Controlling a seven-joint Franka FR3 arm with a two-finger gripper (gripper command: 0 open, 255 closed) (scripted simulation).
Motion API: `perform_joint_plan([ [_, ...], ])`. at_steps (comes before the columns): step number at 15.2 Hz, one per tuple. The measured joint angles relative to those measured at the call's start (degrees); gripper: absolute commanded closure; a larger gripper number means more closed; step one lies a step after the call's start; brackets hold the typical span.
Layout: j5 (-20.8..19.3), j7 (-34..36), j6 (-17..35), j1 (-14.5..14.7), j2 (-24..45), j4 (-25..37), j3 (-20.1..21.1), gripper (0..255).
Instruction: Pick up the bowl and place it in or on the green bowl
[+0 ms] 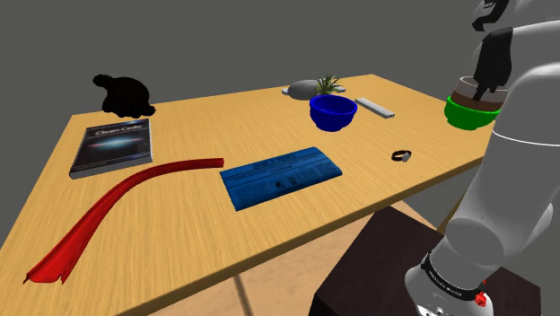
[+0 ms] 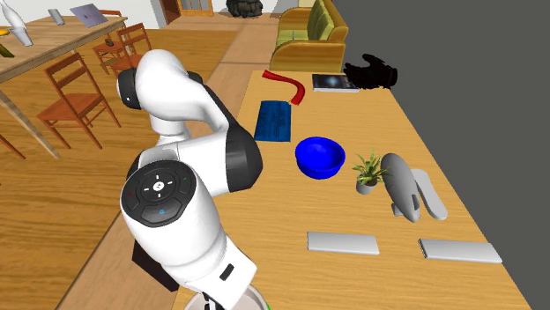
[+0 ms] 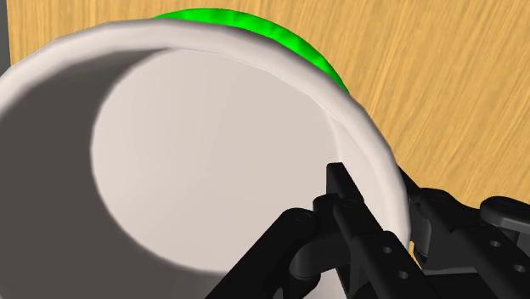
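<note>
Fingers (image 3: 346,204) of the all-black gripper (image 3: 378,191) are seen pinched on the rim of the white round bowl (image 3: 212,161), which is set directly over the glossy green bowl (image 3: 255,21), near an edge of the light wooden table (image 3: 442,76).

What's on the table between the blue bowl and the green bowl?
A flat grey slab lies on the table between the blue bowl and the green bowl. The shoulder view shows it.
</note>
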Motion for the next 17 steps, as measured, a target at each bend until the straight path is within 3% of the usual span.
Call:
perform_joint_plan([
  [1, 0.01, -0.01, -0.01, -0.01, 0.01, 0.01, 0.0, 0],
  [7, -0.02, 0.01, 0.06, -0.01, 0.07, -0.09, 0.0, 0],
  [12, 1.74, -0.65, -7.41, -3.22, 2.12, 8.73, 0.49, 0],
  [17, 2.08, -0.86, -8.24, -3.79, 2.51, 9.73, 0.61, 0],
])
